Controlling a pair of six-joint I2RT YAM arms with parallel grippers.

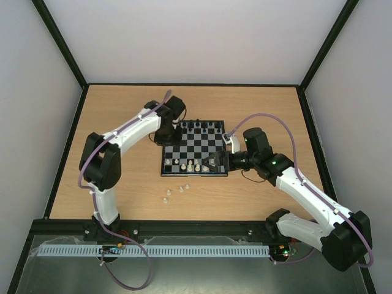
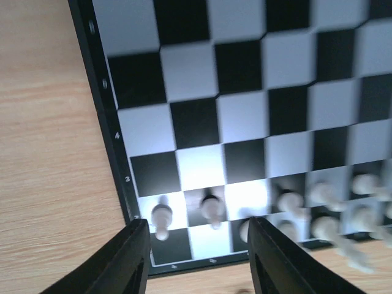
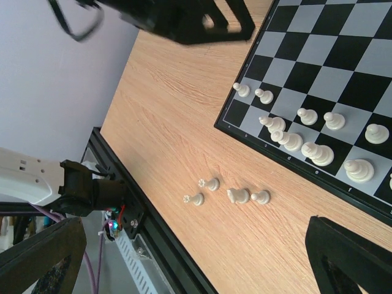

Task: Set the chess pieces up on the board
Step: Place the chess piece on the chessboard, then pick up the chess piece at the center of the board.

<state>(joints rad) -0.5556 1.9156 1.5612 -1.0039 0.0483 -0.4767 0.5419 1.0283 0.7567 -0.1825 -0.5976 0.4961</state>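
The board (image 1: 202,146) lies mid-table, with several white chess pieces (image 1: 191,166) along its near rows. Several more white pieces (image 1: 182,187) lie loose on the wood in front of it, and they also show in the right wrist view (image 3: 239,195). My left gripper (image 1: 166,136) is at the board's left edge, open and empty. Its fingers (image 2: 131,260) frame the board's corner (image 2: 184,184) and two white pawns (image 2: 162,215). My right gripper (image 1: 218,162) is over the board's near right corner, open and empty. Its fingers (image 3: 352,260) are spread wide above the board.
Black chessmen (image 1: 202,127) stand along the board's far rows. The black table frame (image 3: 141,214) and a white cable duct (image 1: 153,251) run along the near edge. Walls close in the left, right and far sides.
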